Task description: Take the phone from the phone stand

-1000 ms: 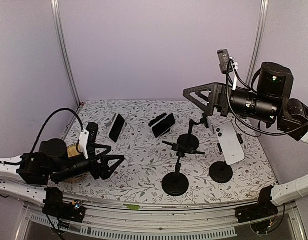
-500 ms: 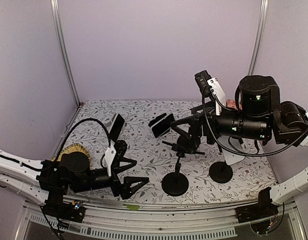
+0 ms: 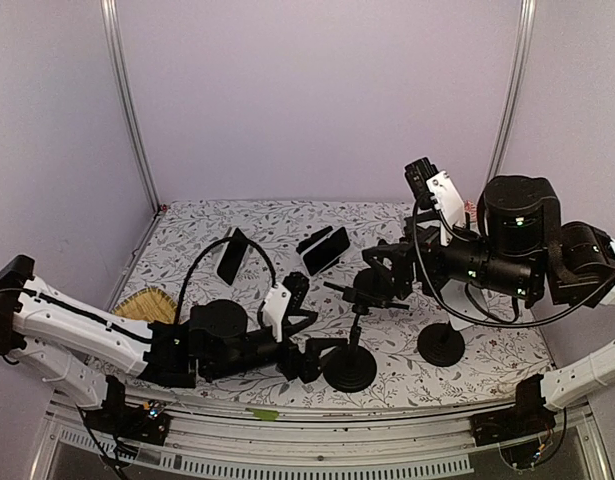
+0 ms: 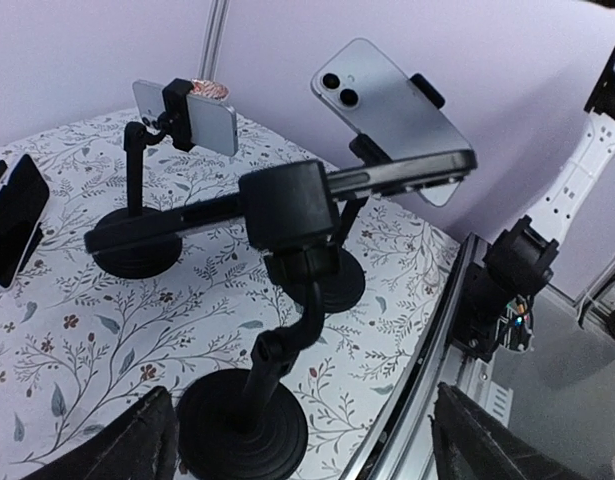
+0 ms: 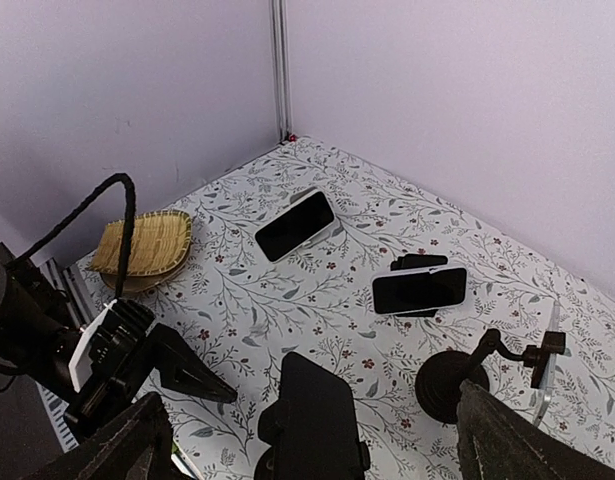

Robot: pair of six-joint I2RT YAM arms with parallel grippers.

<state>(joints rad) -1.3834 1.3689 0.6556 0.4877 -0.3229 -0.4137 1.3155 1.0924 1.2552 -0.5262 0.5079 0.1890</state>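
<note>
A black phone stand (image 3: 349,368) stands at the front centre, clamping a dark phone (image 3: 372,290) about level. In the left wrist view the stand's round base (image 4: 242,425) lies between my wide-open fingers (image 4: 137,450), and the phone (image 4: 197,215) shows edge-on above. My left gripper (image 3: 322,350) hovers beside the stand, open and empty. My right gripper (image 3: 379,275) hovers just over the phone (image 5: 312,410), open, with nothing between its fingers (image 5: 507,440).
A silver phone (image 4: 387,105) sits on a second stand (image 3: 440,345) at the right, and a third stand (image 4: 137,250) stands behind. Two black phones (image 5: 295,225) (image 5: 419,290) lean further back. A woven basket (image 3: 147,303) lies at the left edge.
My left arm has swept right along the table's front to the centre stand. My right arm has come down over that stand's phone.
</note>
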